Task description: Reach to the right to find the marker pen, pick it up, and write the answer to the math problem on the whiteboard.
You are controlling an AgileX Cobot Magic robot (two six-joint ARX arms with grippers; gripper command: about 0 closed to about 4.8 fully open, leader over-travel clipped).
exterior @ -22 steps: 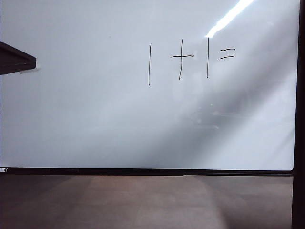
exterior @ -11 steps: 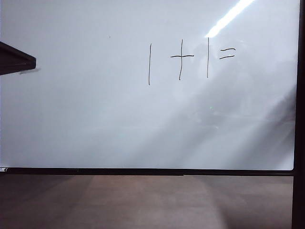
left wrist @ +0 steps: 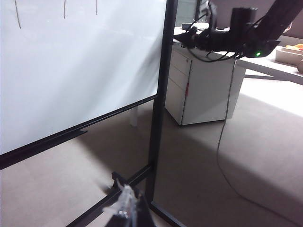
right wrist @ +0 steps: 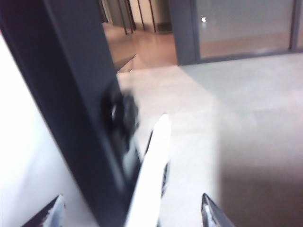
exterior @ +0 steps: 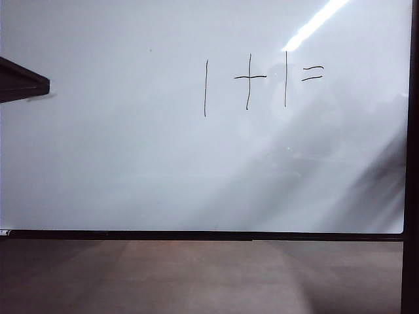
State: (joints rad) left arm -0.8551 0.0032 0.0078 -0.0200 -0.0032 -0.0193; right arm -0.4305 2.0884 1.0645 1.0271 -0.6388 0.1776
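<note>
Pen-grasp step. Your right claw (right wrist: 132, 212) is spread open beside the whiteboard (exterior: 131, 163) frame; white marker pen between its jaws. Left claw (left wrist: 127, 208) low by the stand, shut. Math problem (exterior: 262, 82) at 1 o'clock, unanswered. Next: close on the pen.

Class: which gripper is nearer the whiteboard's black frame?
Right. The right gripper is open close beside the frame; the left gripper sits farther back from it.

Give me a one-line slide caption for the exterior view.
Whiteboard bearing the math problem "1 + 1 =", answer not yet written; left end effector's tip in view.
</note>
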